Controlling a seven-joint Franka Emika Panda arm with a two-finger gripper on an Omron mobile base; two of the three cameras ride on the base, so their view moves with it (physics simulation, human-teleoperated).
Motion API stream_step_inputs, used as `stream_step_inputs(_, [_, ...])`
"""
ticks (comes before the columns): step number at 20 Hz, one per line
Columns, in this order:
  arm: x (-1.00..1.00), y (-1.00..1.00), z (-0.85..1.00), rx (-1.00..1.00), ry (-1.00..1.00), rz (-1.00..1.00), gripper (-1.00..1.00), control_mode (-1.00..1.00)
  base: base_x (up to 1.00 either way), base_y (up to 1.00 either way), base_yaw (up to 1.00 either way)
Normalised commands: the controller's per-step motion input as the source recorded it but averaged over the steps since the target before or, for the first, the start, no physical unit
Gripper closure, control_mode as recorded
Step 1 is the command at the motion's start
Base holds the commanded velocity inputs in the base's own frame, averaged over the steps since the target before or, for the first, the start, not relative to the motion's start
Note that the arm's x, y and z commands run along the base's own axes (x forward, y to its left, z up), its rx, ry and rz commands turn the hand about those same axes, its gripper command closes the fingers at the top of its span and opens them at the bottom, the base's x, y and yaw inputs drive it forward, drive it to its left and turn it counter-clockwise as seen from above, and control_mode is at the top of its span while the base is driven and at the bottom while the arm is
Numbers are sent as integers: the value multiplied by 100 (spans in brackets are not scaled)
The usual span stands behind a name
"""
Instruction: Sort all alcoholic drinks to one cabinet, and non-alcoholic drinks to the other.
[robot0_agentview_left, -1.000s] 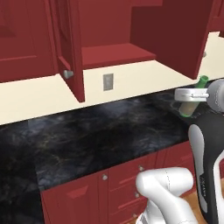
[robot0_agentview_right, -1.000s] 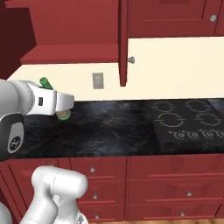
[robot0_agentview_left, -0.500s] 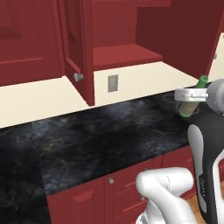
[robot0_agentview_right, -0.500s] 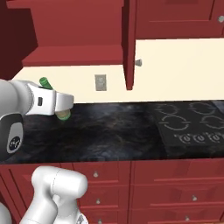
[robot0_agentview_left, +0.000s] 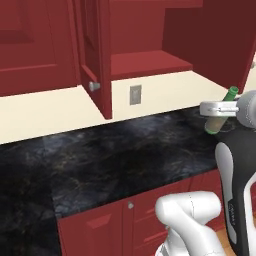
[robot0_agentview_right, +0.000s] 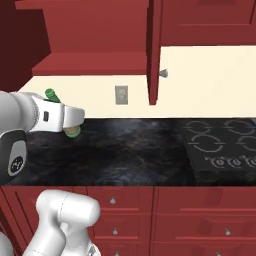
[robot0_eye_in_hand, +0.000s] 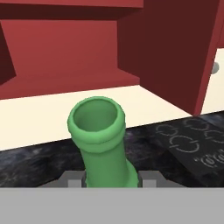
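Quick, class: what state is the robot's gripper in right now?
Gripper: shut on the slim bright green glass bottle, gripped at its middle and carried above the black countertop.

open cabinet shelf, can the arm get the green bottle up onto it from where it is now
Probably yes. The gripper is shut on the green bottle, held above the counter. The open cabinet shelf is bare, its door swung aside, and nothing stands between. It sits higher, so the arm must lift.

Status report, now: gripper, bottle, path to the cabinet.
Gripper shut on green bottle, neck tilted. Bottle held above black counter. Open cabinet ahead, door swung out; nothing seen blocking.
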Motion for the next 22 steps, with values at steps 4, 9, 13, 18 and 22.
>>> stream_step_inputs(4, [0, 0, 0, 0, 0, 0, 100, 100, 16, 0, 17])
stream_step_inputs(9, [0, 0, 0, 0, 0, 0, 100, 100, 18, -3, 17])
stream_step_inputs(13, [0, 0, 0, 0, 0, 0, 100, 100, 24, -19, 16])
stream_step_inputs(18, [0, 0, 0, 0, 0, 0, 100, 100, 22, -20, 15])
stream_step_inputs(22, [0, 0, 0, 0, 0, 0, 100, 100, 20, -25, 16])
